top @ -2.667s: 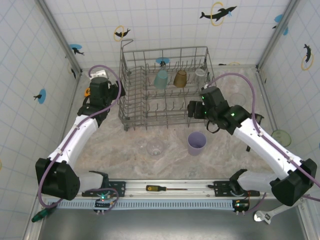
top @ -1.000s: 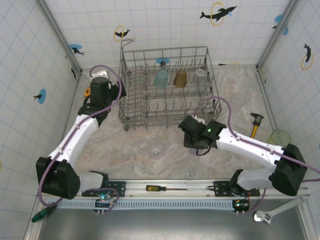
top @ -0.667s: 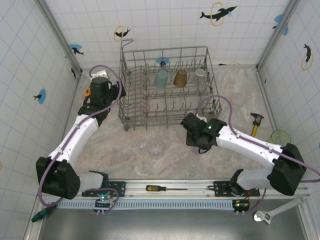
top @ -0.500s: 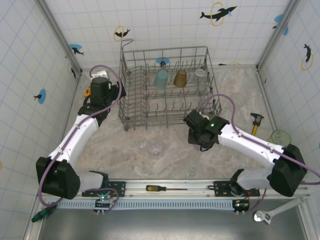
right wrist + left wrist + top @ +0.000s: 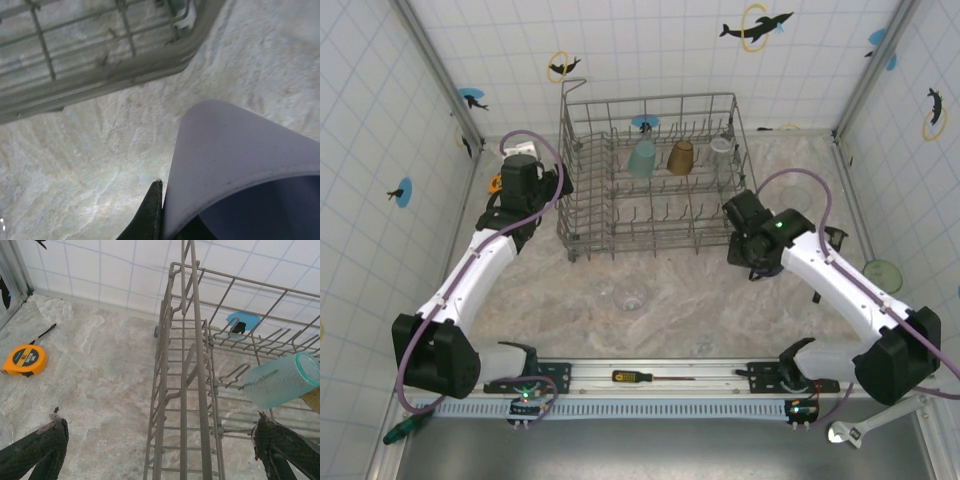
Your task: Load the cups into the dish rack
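1. Right fingers pinch the wall of the lavender cup at its rim. The cup is just beside the right front corner of the dish rack. It is off the surface.
2. Left fingers are spread wide and hold nothing, beside the rack's left wall.
3. We judge the step in hand to be the carry: the cup is gripped but not yet in the rack.
4. Next, we think, the cup must rise above the rack's rim, travel inward and go mouth-down over free tines, away from the cups already loaded. Catching the wire wall on the way is the risk.
5. In the rack's far row we see a teal cup, an amber cup and a clear cup. The nearer rows look free.
6. On the surface, a clear tumbler waits in front of the rack, and a pale green tumbler sits far to the right.
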`<move>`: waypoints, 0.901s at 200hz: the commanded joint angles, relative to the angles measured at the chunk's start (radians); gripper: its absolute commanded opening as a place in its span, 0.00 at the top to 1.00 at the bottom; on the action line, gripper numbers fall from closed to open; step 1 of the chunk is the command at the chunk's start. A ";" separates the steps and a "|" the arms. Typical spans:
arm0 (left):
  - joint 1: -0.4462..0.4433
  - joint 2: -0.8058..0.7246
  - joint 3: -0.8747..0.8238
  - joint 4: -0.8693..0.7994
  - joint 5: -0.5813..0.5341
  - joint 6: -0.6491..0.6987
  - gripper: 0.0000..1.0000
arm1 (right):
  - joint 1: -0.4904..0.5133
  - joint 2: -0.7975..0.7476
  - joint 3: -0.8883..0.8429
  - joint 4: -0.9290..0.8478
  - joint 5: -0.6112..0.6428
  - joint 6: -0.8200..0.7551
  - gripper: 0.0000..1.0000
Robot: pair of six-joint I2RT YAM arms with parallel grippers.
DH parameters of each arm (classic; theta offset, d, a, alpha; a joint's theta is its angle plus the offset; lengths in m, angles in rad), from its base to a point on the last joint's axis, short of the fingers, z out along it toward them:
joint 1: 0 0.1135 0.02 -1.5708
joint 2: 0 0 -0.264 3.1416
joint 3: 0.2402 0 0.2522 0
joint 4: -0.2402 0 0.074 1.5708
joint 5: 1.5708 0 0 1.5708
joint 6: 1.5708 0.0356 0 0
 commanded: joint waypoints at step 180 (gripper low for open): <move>0.001 0.083 0.156 -0.132 -0.081 -0.003 0.02 | -0.161 0.355 0.730 0.106 -0.041 -0.329 1.00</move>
